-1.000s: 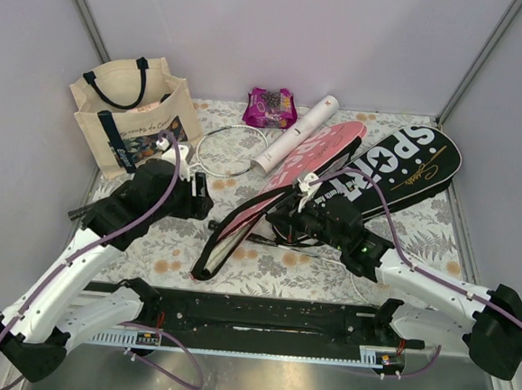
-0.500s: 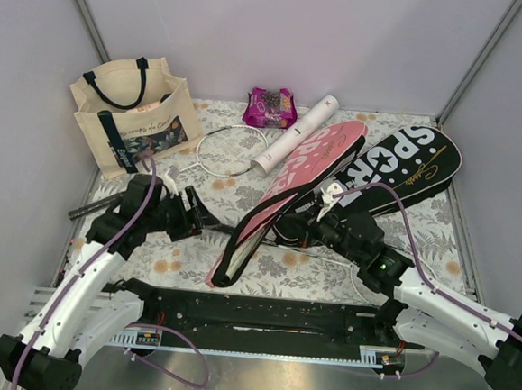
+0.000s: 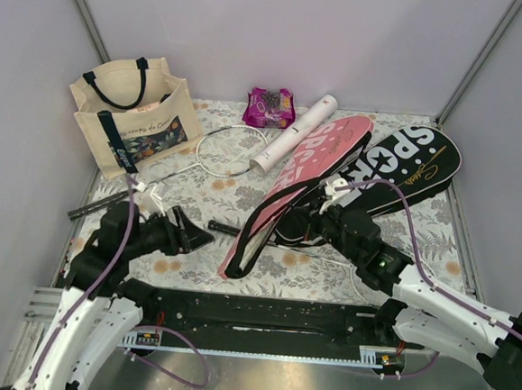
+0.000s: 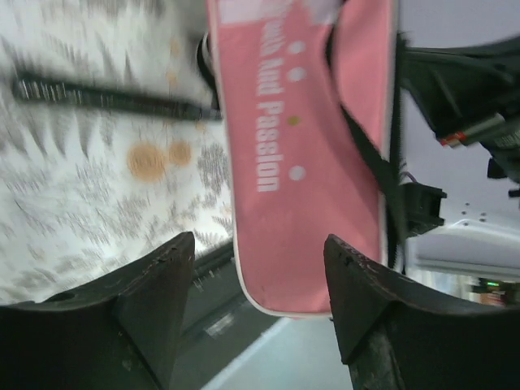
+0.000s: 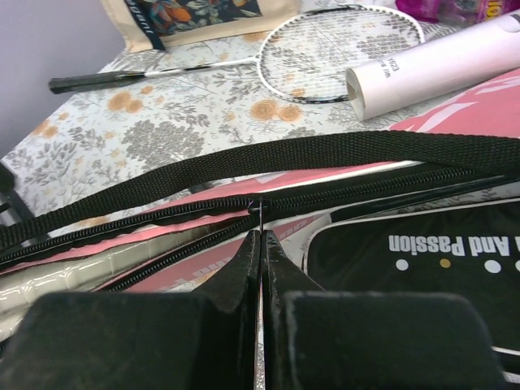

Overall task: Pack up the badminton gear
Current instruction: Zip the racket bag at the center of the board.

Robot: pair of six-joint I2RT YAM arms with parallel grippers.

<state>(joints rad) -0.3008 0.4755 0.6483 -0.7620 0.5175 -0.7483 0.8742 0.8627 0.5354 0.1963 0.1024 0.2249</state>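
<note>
left of the pink cover (image 3: 303, 176), by its narrow near end, the left gripper (image 3: 193, 235) now hangs with its jaws apart and nothing between them. a second ago it was farther back, close to the tote (image 3: 127, 117). the pink cover has swung since then, its narrow end now farther to the right. its round end touches the black cover (image 3: 408, 170) on its right. a black racket handle (image 3: 225, 229) pokes out at the pink cover's left side. the right gripper (image 5: 259, 236), jaws pressed together, has its tips at the pink cover's zipper (image 5: 162, 213); whether they pinch the pull i cannot tell. behind and left of the pink cover lie a racket (image 3: 233, 149) and a white tube (image 3: 293, 134), both where they were.
</note>
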